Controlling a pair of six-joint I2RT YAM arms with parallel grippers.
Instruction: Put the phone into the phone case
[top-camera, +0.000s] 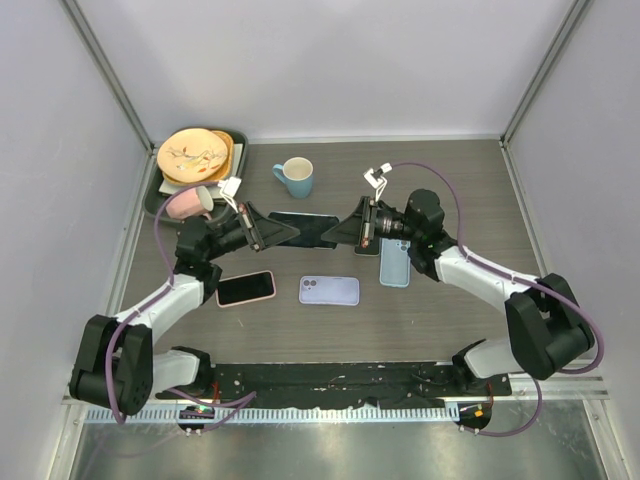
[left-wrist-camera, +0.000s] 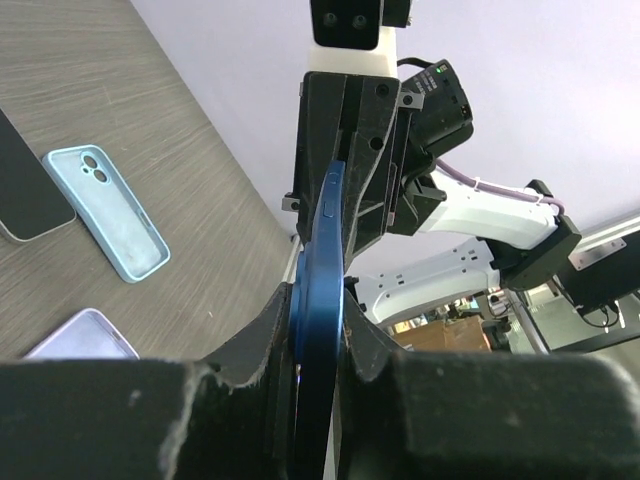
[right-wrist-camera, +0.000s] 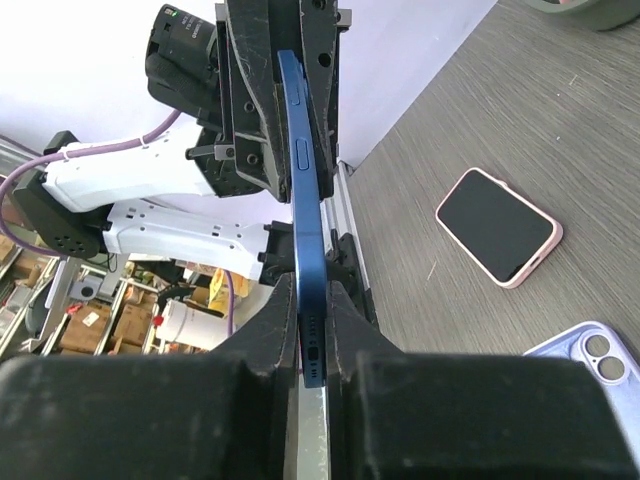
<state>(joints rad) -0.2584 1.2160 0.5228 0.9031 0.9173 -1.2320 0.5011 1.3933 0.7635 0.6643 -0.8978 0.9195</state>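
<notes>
Blue slim phone with a dark screen (top-camera: 303, 229) hangs above the grey wood-grain bench (top-camera: 450, 180), gripped at one short end. The left pincer (top-camera: 277, 232) is opening around one end and the right pincer (top-camera: 343, 230) is clenched on the other. A light-blue soft phone case (top-camera: 394, 262) lies on the bench beside the right pincer, with a lavender phone case (top-camera: 329, 290) near it.

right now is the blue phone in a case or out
Out. The blue phone shows a bare edge with buttons, clamped by the right end effector as the left end effector opens; the light blue case lies on the table.
</notes>
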